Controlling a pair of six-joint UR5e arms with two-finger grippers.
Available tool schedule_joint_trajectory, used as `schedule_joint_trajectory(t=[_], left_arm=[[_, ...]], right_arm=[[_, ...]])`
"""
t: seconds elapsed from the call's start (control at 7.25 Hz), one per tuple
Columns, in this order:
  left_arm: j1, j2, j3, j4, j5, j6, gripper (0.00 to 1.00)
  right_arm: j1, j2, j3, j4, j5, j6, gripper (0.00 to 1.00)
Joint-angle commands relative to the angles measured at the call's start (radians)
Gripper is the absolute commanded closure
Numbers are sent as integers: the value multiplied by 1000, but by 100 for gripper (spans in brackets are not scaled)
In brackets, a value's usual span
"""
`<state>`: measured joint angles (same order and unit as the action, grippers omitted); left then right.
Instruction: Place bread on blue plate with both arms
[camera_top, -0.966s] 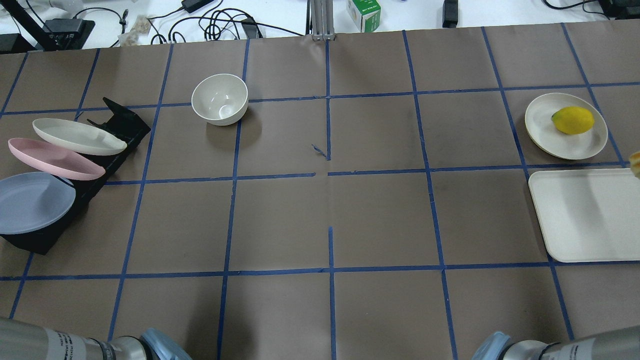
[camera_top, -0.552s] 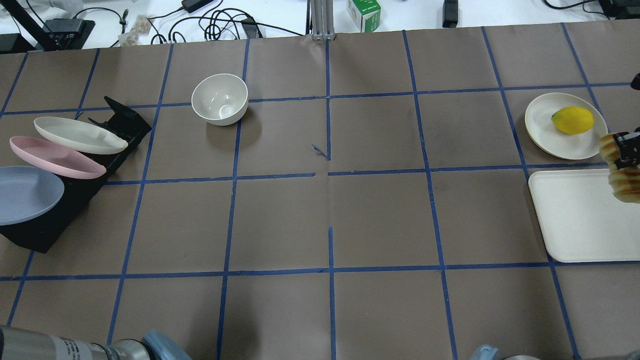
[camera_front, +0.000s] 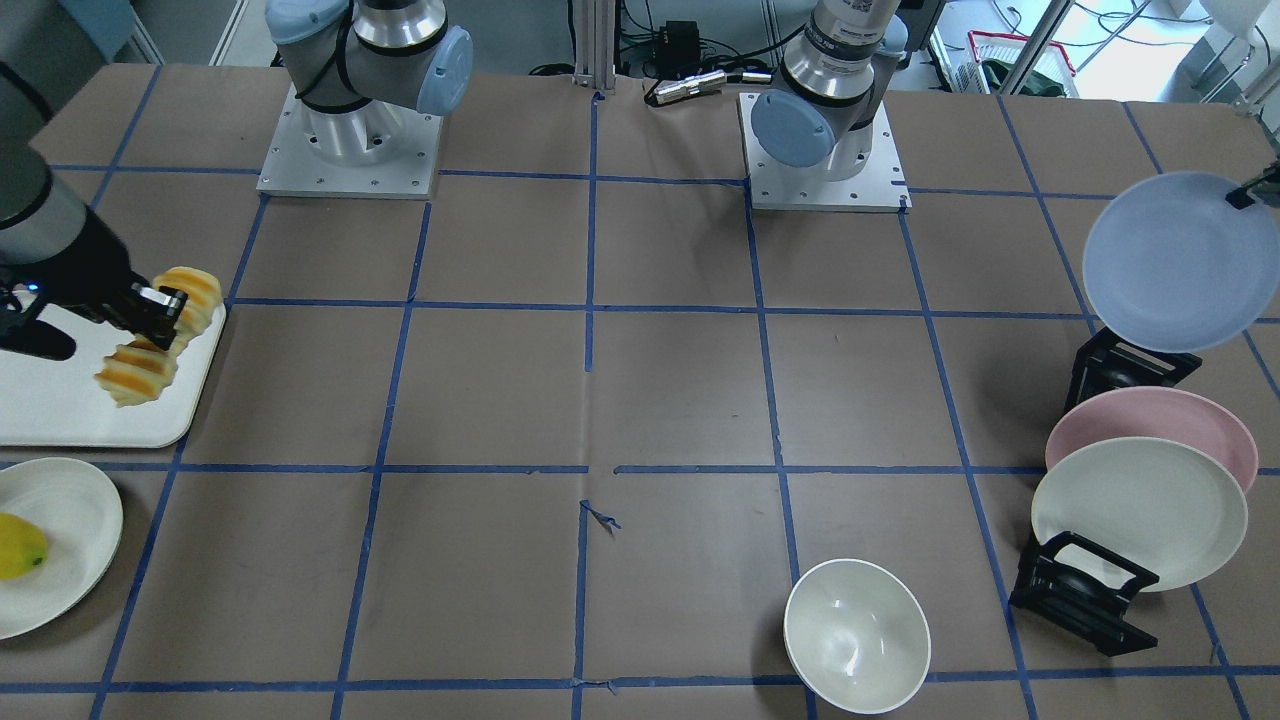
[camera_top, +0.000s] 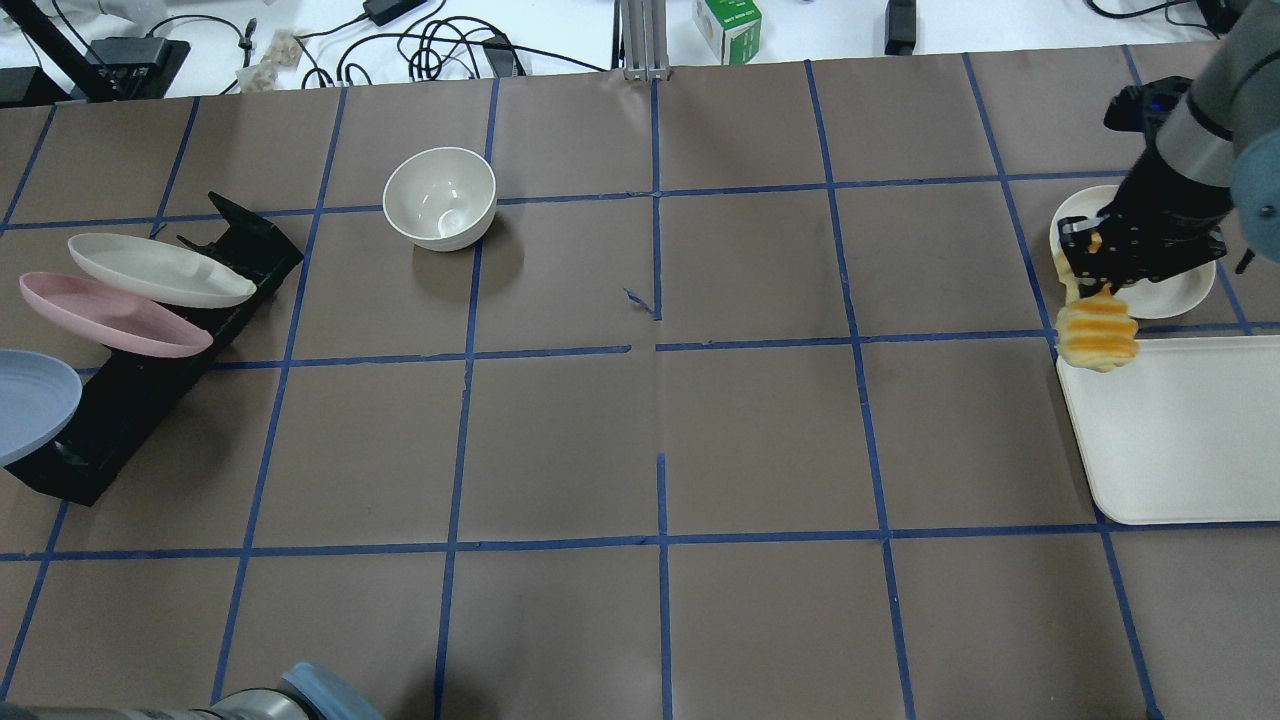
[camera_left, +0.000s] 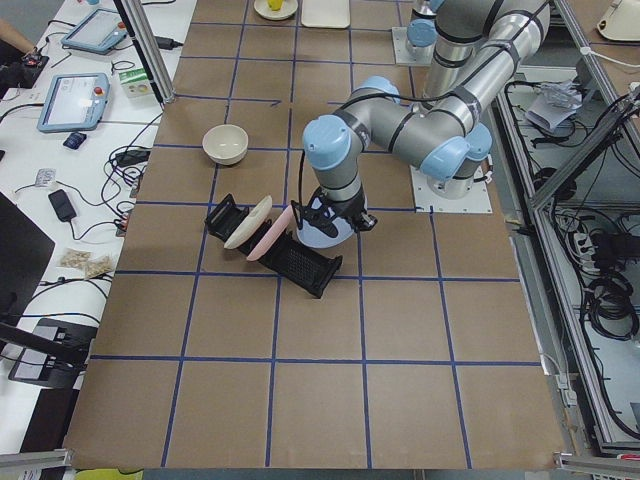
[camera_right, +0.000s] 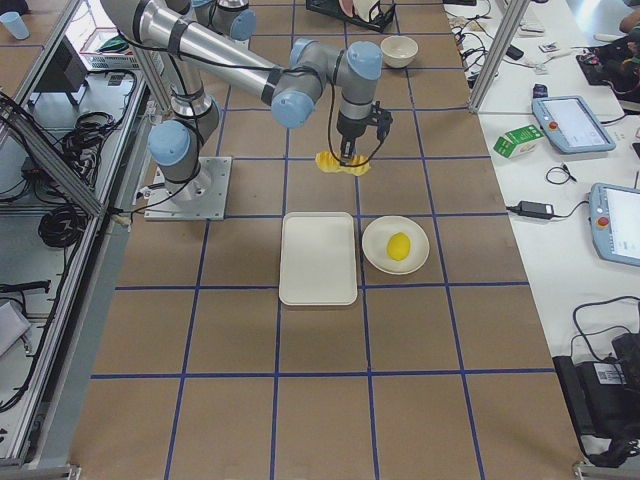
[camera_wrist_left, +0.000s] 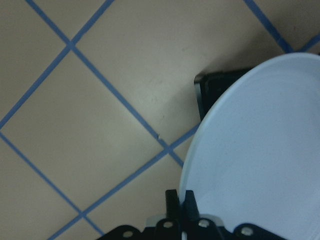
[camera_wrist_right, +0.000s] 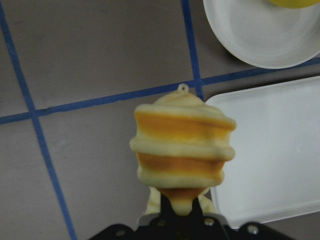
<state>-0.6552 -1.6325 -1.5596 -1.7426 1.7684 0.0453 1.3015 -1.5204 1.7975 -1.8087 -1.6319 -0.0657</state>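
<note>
The right gripper pinches the bread mid-body above the tray corner. It looks soft and light, so a gentle central hold suits. The left gripper clamps the blue plate by its rim.

- Robotics lab, not a home or a kitchen.
- Left arm and right arm are jointed cobots, each bolted through a metal base plate onto one big bench.
- The bench is papered brown and marked off with a blue tape grid.
- A teach pendant with a red stop button lies on the side desk, and a second pendant lies on the same desk.
- Loose cables and power bricks run along the back edge, next to an aluminium profile post.
- Extrusion framing and cable bundles sit behind the robot.
</note>
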Motion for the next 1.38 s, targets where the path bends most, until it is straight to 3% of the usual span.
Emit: schedule_joint_trajectory(t=[0.0, 0.28, 0.41, 0.69, 0.97, 1.1, 1.24], left_arm=[[-70, 83, -31, -124, -50, -21, 100], [-316, 100, -69, -108, -127, -144, 100], [-413, 89, -79, -71, -221, -148, 100], [-603, 56, -182, 128, -358, -153, 100], [-830, 51, -371, 425, -373, -287, 100], [-927, 21, -420, 634, -377, -344, 100], [-993, -36, -433, 720, -386, -419, 100]], right_arm=[[173, -3, -47, 6, 3, 205, 100], [266, 29, -79, 5, 44, 350, 100], [284, 42, -79, 2, 93, 419, 100], [307, 77, -107, 5, 141, 443, 100], [384, 142, -186, 17, 129, 449, 100], [421, 169, -208, 17, 126, 448, 100], [448, 199, -211, 3, 122, 429, 100]])
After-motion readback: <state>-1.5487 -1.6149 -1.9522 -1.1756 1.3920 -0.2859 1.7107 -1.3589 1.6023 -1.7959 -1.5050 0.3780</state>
